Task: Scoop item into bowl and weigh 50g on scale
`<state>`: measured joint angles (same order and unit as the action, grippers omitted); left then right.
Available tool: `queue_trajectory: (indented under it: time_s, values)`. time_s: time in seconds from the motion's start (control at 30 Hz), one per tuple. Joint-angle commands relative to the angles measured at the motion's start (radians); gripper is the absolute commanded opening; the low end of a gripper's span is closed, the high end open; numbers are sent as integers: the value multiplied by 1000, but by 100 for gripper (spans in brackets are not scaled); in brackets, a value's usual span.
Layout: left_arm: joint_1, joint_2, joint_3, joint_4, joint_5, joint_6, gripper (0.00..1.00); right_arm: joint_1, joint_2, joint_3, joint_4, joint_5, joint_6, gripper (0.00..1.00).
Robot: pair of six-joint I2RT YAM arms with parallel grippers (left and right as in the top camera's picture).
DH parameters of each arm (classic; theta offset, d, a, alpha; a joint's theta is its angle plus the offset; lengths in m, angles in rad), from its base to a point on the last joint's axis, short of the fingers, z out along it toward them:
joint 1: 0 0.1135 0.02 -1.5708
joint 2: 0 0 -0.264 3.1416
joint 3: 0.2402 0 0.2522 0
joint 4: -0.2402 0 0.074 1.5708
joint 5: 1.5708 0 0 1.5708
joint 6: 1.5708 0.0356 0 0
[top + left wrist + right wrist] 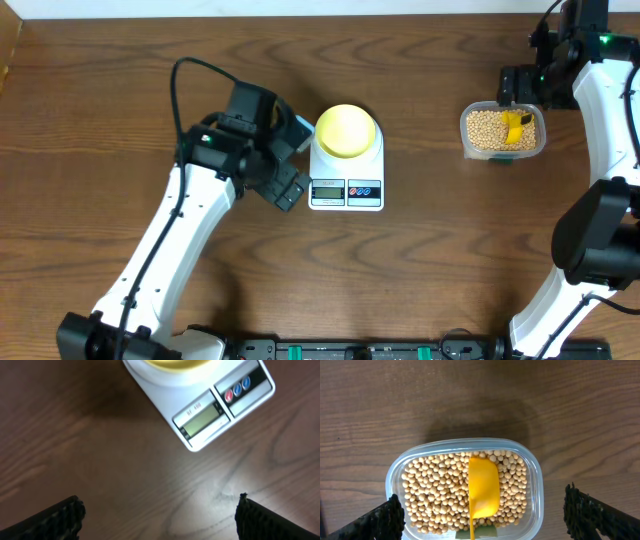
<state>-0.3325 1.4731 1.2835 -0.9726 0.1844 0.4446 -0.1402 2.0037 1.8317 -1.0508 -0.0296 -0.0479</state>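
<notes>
Shows pale yellow-green bowl (346, 130) sitting on the back half of the white scale (346, 192) mid-table, display and red and blue buttons along the front edge; shows beans (435, 490) filling a clear tub (535, 475) well right of the scale, yellow scoop (484, 487) lying on top of them. Finds left gripper (160, 517) just left of the scale over bare wooden table (100, 100), fingers spread wide, holding nothing. Finds right gripper (480, 517) above the tub, fingers spread wide to either side of it, gripping nothing, scoop untouched.
</notes>
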Motion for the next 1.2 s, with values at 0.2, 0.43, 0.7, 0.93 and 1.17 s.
queue_trajectory:
  time_s: [0.2, 0.43, 0.7, 0.93, 1.17]
  values:
    - [-225, 179, -19, -42, 7, 53, 98, -6, 9, 14, 0, 2, -2, 99]
    - [-351, 385, 30, -133, 28, 140, 98, -6, 9, 14, 0, 2, -2, 99]
    - [-391, 512, 189, -196, 50, 239, 98, -6, 9, 14, 0, 2, -2, 99]
    - [-417, 519, 202, -58, 44, 323, 98, -6, 9, 14, 0, 2, -2, 99]
    - [-431, 533, 202, -58, 44, 401, 98, -6, 9, 14, 0, 2, -2, 99]
